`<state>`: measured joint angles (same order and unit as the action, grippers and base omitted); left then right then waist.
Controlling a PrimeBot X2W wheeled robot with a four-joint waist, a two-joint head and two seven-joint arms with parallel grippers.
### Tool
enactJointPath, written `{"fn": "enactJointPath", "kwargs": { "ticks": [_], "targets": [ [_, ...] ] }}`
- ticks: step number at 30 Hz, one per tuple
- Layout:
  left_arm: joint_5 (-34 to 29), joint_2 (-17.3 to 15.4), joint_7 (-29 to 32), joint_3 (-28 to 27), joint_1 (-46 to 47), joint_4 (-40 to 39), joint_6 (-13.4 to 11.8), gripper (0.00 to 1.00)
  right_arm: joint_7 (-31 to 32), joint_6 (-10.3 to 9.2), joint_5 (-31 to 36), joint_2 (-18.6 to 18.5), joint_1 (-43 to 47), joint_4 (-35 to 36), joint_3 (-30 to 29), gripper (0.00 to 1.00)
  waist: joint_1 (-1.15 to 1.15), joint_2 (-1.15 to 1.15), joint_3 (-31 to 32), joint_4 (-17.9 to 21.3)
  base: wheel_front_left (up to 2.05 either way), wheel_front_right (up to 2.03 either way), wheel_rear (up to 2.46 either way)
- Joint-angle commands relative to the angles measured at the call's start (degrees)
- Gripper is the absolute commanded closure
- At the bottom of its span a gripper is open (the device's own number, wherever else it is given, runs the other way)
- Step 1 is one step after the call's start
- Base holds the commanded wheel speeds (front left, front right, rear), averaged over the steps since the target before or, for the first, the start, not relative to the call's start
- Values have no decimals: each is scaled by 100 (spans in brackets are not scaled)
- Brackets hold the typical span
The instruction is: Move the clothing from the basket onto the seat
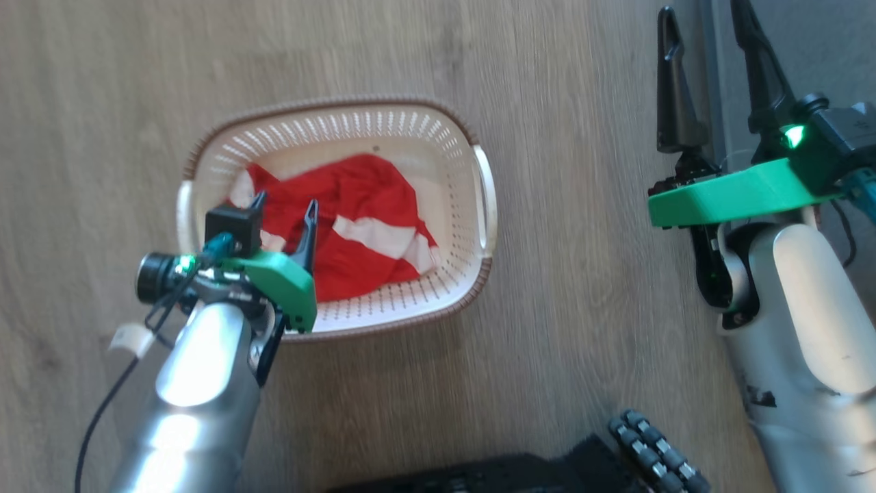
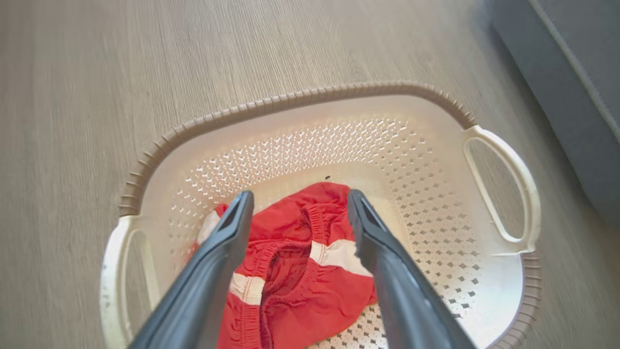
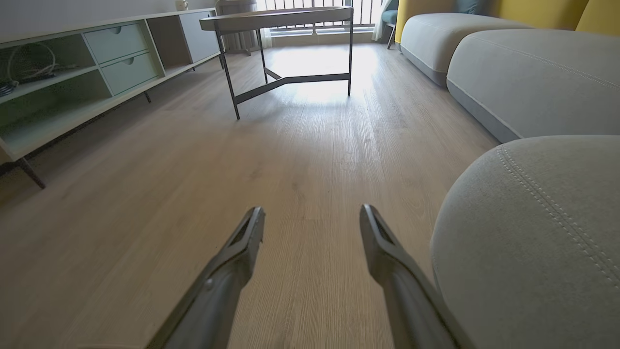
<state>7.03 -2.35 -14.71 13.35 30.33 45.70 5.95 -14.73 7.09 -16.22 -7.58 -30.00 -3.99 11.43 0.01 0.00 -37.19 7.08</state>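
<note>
Red clothing (image 2: 300, 271) lay in the basket (image 2: 310, 104), straight ahead of the left fingers (image 2: 227, 242), spread wide, holding nothing.

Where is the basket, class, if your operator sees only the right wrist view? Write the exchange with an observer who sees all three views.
Observer: The basket sits on the wooden floor, just ahead of the left arm.
Operator: Is anything in it?
Observer: Yes, the clothing, red with white stripes, lies crumpled on its bottom.
Operator: And the left gripper?
Observer: The left gripper is open and pointed down into the basket at the clothing, holding nothing.
</note>
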Motion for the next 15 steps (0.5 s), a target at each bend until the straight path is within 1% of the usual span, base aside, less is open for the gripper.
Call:
{"fn": "enactJointPath", "kwargs": {
  "ticks": [1, 5, 10, 11, 15],
  "targets": [
    [-62, -57, -29, -95, 127, 126, -20, 0, -27, 40, 17, 85, 3, 216, 98, 0, -1, 0, -462, 213, 0, 0, 0],
    [-235, -94, -29, 15, 629, 813, -113, 0, -27, 40, 34, 113, -73, 231, 80, 0, -1, 0, -780, 297, 0, 0, 0],
    [-556, -173, 38, 294, 1266, 1726, -287, 0, -27, 40, 25, 164, -153, 252, 96, 0, -1, 0, -1057, 419, 0, 0, 0],
    [-675, -206, 137, 403, 1492, 2015, -379, 0, -27, 40, 20, 188, -184, 263, 97, 0, -1, 0, -1156, 480, 0, 0, 0],
    [-1015, -302, 509, 727, 1872, 2459, -588, 0, -27, 40, 12, 247, -232, 282, 106, 0, -1, 0, -1356, 602, 0, 0, 0]
  ]
}}
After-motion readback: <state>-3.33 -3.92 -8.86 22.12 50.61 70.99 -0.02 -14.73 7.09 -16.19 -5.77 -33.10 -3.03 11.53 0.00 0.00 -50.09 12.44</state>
